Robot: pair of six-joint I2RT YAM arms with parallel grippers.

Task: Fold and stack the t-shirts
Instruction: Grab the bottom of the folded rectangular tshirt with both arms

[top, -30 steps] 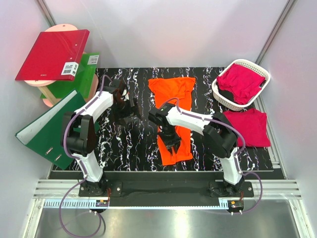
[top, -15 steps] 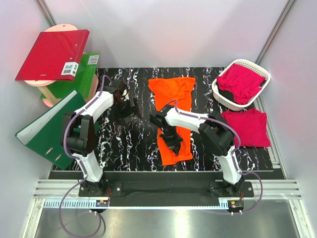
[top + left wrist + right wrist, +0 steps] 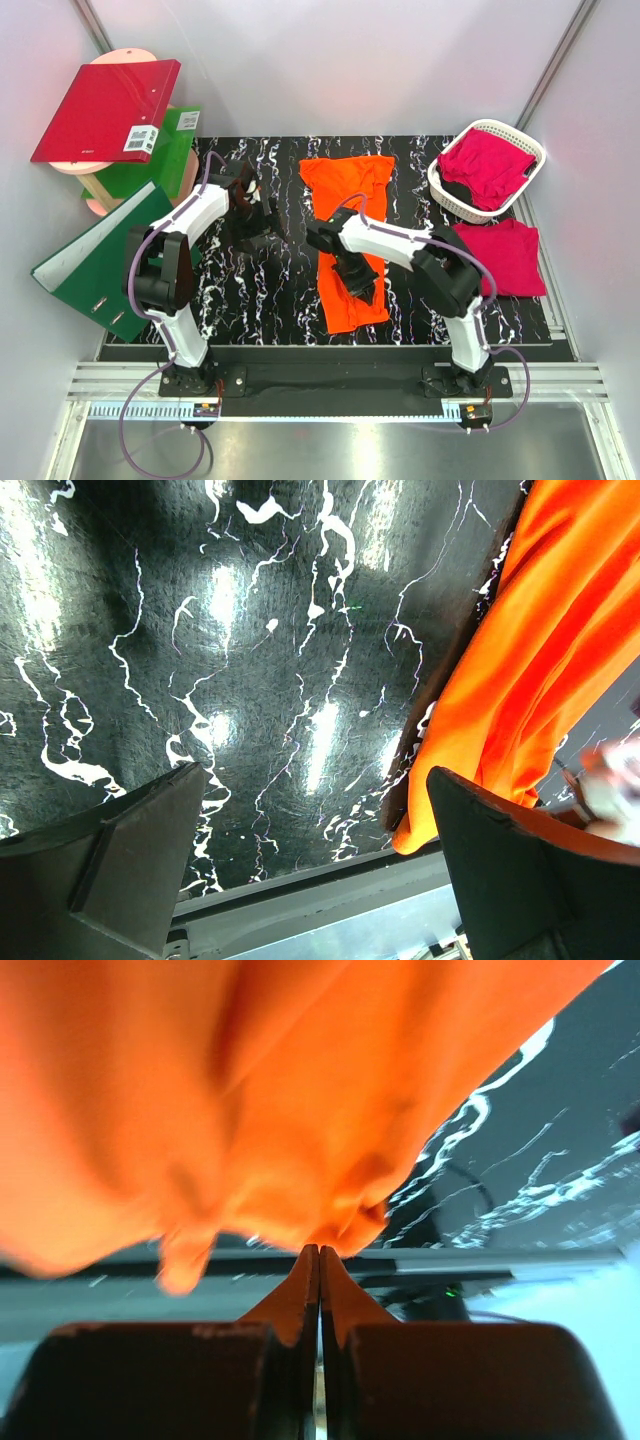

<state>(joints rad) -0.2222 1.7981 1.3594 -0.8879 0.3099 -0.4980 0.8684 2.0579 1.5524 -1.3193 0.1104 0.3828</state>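
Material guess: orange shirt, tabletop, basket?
The shirt looks like soft matte knit, probably cotton: it folds and bunches. The tabletop is glossy black with white veining and lamp glare; marble-look laminate or film, can't tell which. The basket is white open lattice, likely moulded plastic.

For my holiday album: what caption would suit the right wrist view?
Right fingers pinched shut just above the orange t-shirt, black marbled table behind.
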